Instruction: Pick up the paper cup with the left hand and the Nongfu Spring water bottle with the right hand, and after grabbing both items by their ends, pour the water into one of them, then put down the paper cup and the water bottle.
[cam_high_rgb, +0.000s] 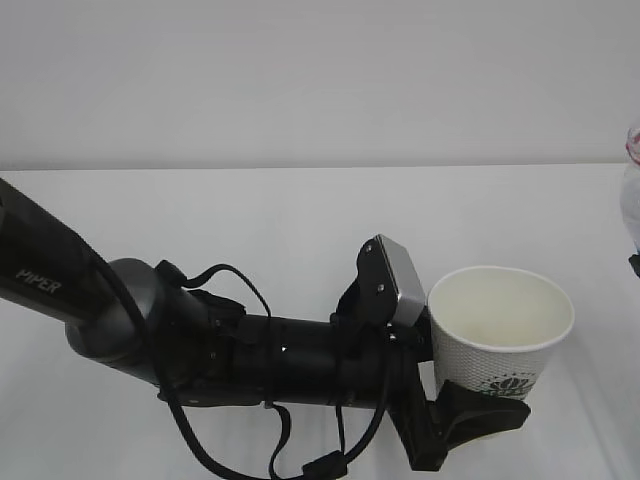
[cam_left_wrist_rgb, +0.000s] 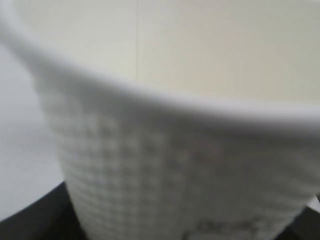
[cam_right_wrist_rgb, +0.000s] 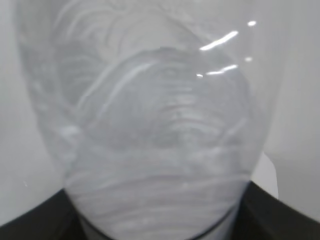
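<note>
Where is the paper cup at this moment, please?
In the exterior view the paper cup sits right of centre, upright, gripped near its base by the left hand; the water bottle shows only at the far right edge.

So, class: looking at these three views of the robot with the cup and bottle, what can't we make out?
- Nongfu Spring water bottle: exterior view, cut off by the right edge.
- Right hand: right wrist view, fingers mostly hidden behind the blurred bottle.
- Paper cup: its inside bottom is hidden by its own wall.
- Left hand: left wrist view, mostly covered by the blurred cup.
</note>
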